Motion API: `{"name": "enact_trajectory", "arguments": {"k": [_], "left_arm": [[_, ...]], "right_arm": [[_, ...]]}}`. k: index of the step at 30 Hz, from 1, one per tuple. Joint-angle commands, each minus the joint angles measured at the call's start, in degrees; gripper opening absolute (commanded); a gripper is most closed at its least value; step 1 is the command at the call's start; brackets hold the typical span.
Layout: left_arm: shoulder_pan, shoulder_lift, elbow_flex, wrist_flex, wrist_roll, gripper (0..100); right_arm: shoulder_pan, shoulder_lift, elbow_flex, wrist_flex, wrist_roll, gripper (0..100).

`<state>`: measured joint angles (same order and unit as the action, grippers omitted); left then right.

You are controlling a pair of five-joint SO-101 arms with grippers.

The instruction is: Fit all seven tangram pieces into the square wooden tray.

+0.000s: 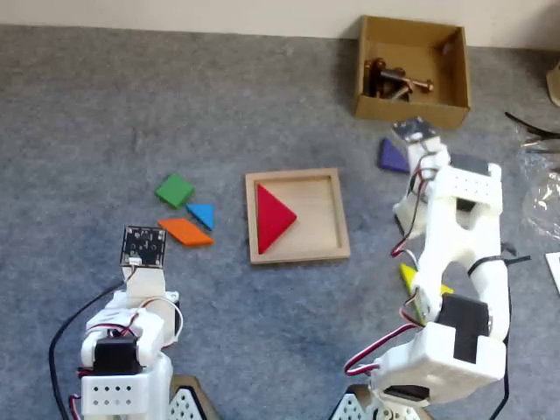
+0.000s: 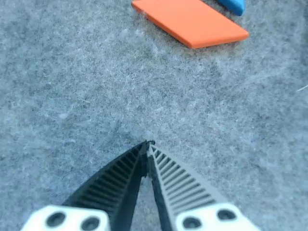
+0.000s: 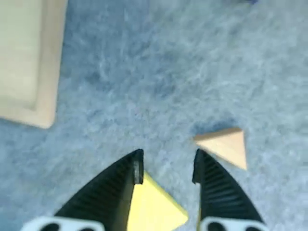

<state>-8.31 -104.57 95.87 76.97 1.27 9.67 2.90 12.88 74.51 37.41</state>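
On the grey felt-covered desk (image 1: 87, 105), the square wooden tray (image 1: 293, 176) sits in the middle, with a large red triangle (image 1: 272, 217) lying inside against its left wall. Off to the tray's left, a green square (image 1: 175, 190), a small blue triangle (image 1: 201, 214) and an orange parallelogram (image 1: 185, 231) lie close together. A purple triangle (image 1: 392, 157) lies near a cardboard box (image 1: 402, 109). The left arm's jaws are closed tip to tip, holding nothing, above bare felt near the orange parallelogram. The right arm's jaws stand open over a yellow triangle (image 3: 154, 209), one corner of it between them. A pale wooden triangle (image 3: 226, 146) lies just beside.
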Motion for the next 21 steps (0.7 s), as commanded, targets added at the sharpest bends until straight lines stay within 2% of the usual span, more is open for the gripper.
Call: {"name": "enact_trajectory", "arguments": {"k": [1,7,11,21], "left_arm": [[-0.7,-0.3,1.3,0.4,-0.4,1],[-0.7,-0.3,1.3,0.4,-0.4,1],[-0.7,-0.3,1.3,0.4,-0.4,1],[-0.7,-0.3,1.3,0.4,-0.4,1]], "right_arm": [[1.1,-0.4,-7.0,7.9,-0.8,17.3],[5.8,-4.5,-10.5,13.8,-2.2,17.3],[7.4,-12.2,-4.5,13.5,-2.2,17.3],[7.5,-28.1,25.3,-4.7,-2.2,17.3]]}}
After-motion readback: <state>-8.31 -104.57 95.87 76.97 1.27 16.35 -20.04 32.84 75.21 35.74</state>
